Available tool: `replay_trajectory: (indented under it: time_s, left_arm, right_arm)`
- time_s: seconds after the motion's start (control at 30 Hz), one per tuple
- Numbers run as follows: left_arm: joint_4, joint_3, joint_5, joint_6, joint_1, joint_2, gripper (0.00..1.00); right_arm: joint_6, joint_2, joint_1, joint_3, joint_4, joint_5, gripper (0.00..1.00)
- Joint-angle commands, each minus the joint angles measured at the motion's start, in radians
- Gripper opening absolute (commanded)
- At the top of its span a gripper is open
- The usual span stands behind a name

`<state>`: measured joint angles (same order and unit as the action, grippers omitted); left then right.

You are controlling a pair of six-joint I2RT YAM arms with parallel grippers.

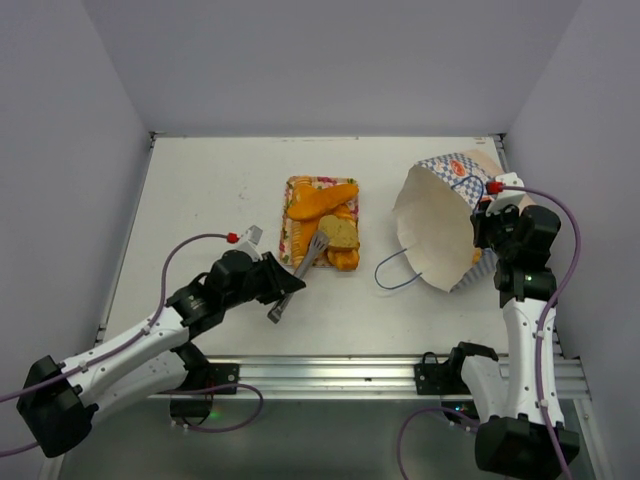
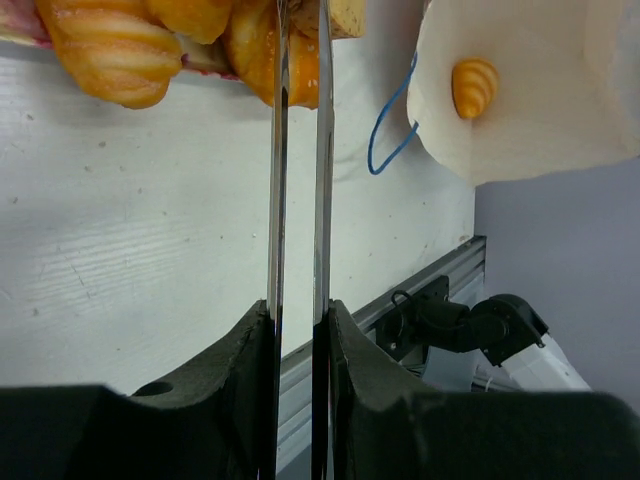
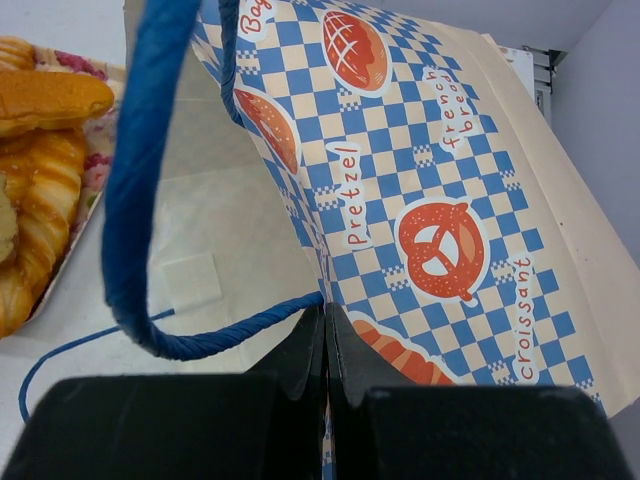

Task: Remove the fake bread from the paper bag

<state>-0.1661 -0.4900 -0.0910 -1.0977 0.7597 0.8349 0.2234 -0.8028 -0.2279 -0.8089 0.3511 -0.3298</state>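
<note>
The paper bag [image 1: 440, 225] lies tilted at the right, its open mouth facing left. One small croissant [image 2: 475, 87] shows inside it in the left wrist view. My right gripper [image 1: 487, 213] is shut on the bag's checkered rim [image 3: 325, 318], beside a blue cord handle [image 3: 135, 200]. More fake bread lies on the flowered tray [image 1: 292, 228]: a long loaf [image 1: 322, 200], a slice [image 1: 340, 232] and a croissant [image 1: 343, 259]. My left gripper [image 1: 283, 283] is shut on metal tongs [image 2: 322, 180], whose tips reach the pastries [image 2: 115, 55] on the tray.
A second blue handle [image 1: 392, 270] trails on the table in front of the bag. The metal rail [image 1: 330, 372] runs along the near edge. Grey walls close in the far side, the left and the right.
</note>
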Motion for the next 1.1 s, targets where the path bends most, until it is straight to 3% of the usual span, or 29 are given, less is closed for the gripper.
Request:
replay_trajectory:
  time_s: [0.0, 0.47, 0.77, 1.07]
  left_arm:
    - [0.076, -0.009, 0.040, -0.068, -0.008, 0.006, 0.00]
    - [0.027, 0.014, 0.019, -0.074, -0.010, -0.002, 0.01]
    - [0.013, 0.014, 0.002, -0.074, -0.010, -0.008, 0.25]
    - [-0.013, -0.005, 0.007, -0.070, -0.010, -0.011, 0.41]
  right_arm:
    - [-0.018, 0.005, -0.008, 0.005, -0.047, 0.008, 0.00]
    - [-0.015, 0.005, -0.007, 0.008, -0.047, -0.003, 0.00]
    - [-0.013, 0.007, -0.008, 0.008, -0.047, -0.011, 0.00]
    - [-0.012, 0.008, -0.010, 0.010, -0.047, -0.014, 0.00]
